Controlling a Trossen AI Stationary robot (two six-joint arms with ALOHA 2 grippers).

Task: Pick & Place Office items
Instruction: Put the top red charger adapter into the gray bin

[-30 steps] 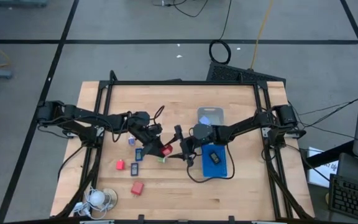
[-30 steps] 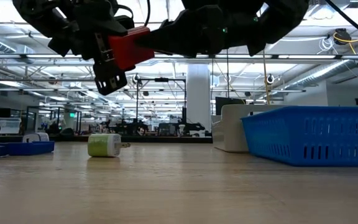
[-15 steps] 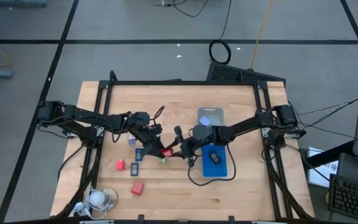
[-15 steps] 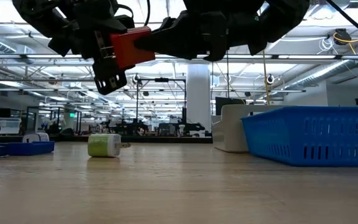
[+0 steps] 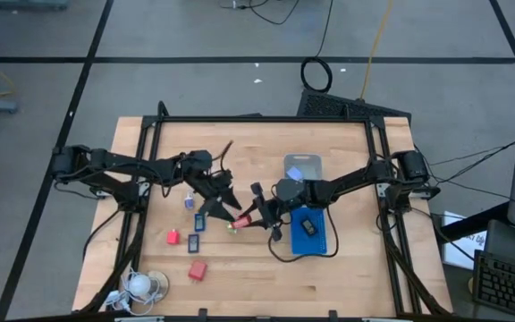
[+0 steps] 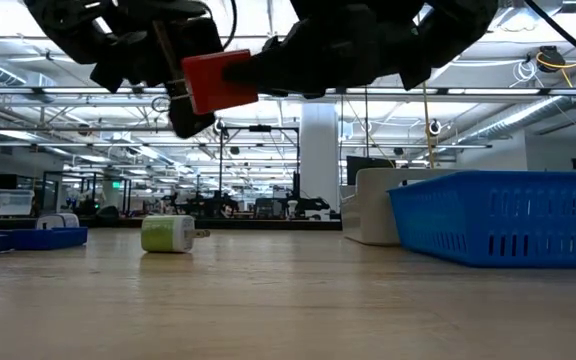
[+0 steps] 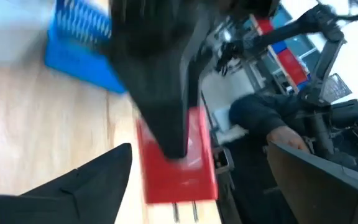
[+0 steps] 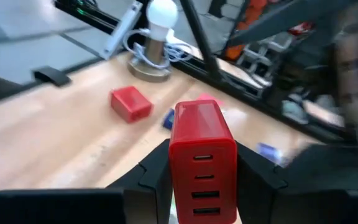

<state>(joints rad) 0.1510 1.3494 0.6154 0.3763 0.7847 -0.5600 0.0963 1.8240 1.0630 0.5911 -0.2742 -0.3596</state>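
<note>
- Your right pincer is pinching the red charger by its sides, ports facing the wrist camera; held above mid-surface.
- In the high view you see the charger between the two arm tips, right pincer just beside it.
- Your left pincer sits just beside the charger on the other side; from the left wrist view its fingers look spread and off the charger, whose two prongs point toward that camera.
- Low view: the charger is up in the air, well clear of the surface, dark arms on both sides.
- Green bit lies on the surface under the arms; in the high view it is just by the charger.
- Red block and a smaller red one lie toward the left front, apart from each other.
- Dark blue pieces lie near the left arm; a light-blue cube is beside them.
- Blue tray sits under the right arm with a dark item in it; clear tray touches its far end.
- White coiled cord is at the front left corner.
</note>
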